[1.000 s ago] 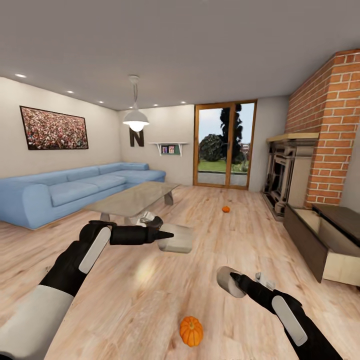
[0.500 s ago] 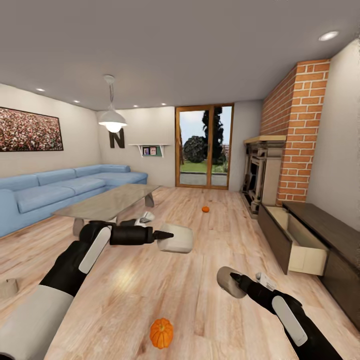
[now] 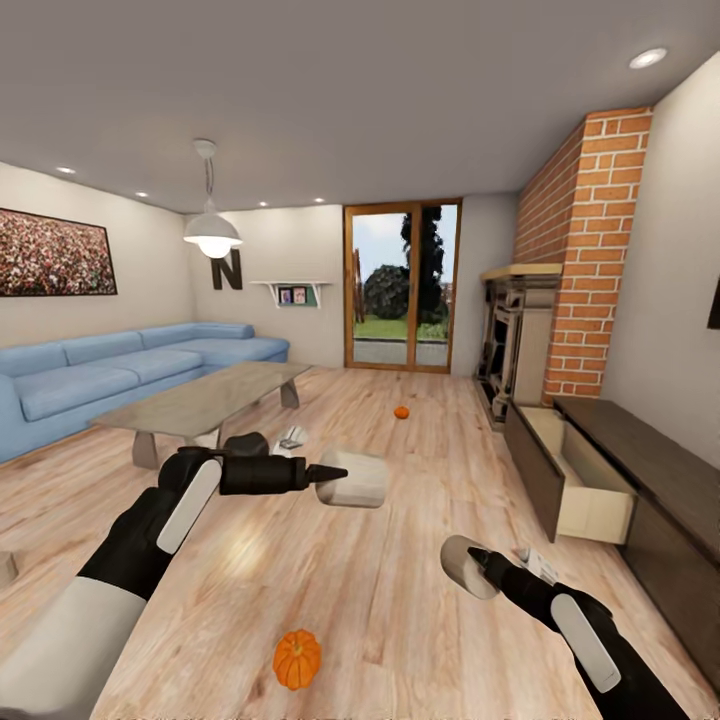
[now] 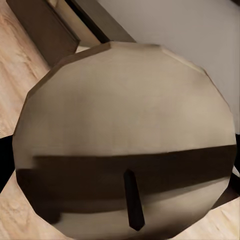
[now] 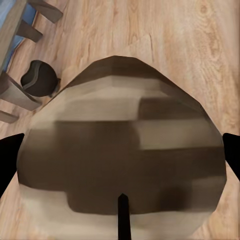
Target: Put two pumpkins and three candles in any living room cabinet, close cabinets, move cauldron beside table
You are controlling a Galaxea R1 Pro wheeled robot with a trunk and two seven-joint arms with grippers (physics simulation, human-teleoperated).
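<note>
Cauldron [image 3: 245, 443] half hidden behind left arm, cabinet [image 3: 640, 480] cut by frame edge

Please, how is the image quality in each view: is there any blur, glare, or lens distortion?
Head view: evenly lit and sharp, wide-angle stretching at the edges, a soft sheen on the floor. Left wrist view: the candle sits so close it looks blurry, with a dark shadow band across it. Right wrist view: the other candle looks equally blurry, blotchy with shade.

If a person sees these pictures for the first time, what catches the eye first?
Each gripper holds a beige candle: the left gripper one, the right gripper another. An orange pumpkin lies on the floor between the arms, and the dark cabinet at right has an open drawer.
</note>
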